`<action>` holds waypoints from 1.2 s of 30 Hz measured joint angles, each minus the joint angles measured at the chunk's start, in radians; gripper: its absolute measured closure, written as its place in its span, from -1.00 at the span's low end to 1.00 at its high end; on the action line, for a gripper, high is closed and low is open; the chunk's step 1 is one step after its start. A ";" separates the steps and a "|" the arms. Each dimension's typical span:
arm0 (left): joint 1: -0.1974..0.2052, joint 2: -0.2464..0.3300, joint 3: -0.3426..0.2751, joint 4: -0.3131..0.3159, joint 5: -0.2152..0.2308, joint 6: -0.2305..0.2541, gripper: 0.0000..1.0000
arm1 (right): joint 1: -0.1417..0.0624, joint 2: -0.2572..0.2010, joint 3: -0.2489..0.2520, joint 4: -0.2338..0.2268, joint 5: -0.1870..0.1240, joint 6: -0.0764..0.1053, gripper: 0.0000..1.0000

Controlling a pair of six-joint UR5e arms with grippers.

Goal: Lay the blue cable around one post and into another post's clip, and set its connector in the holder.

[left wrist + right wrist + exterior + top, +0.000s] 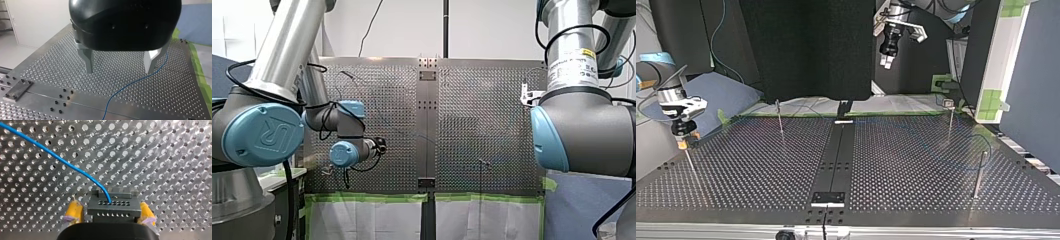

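In the right wrist view the thin blue cable (62,162) runs over the perforated plate into a grey connector (112,206). My right gripper (110,214) stands open, its yellow pads (73,211) on either side of the connector with a small gap showing. At the top view's left the same gripper (683,141) hangs low beside a thin post (690,162). My left gripper (120,67) is open and empty above the plate, with the cable (130,83) lying below it. In the top view it (886,61) hangs high at the back.
Thin posts stand on the plate at the back left (780,119), the back right (950,122) and the near right (979,172) of the top view. A dark centre strip (836,155) divides the plate. Green tape (372,198) lines the plate's edge.
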 joint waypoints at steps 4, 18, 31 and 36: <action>0.001 0.000 0.000 -0.006 0.000 0.001 -1.00 | 0.000 0.000 0.000 0.000 0.000 0.000 -1.00; 0.001 0.000 0.000 -0.020 0.004 0.002 -1.00 | 0.000 0.000 0.000 0.000 0.000 0.000 -1.00; -0.002 0.000 0.000 -0.008 0.015 -0.027 -1.00 | 0.000 0.000 0.000 0.000 0.000 0.000 -1.00; -0.003 0.000 0.000 -0.008 0.015 -0.028 -1.00 | 0.000 0.000 0.000 0.000 0.000 0.000 -1.00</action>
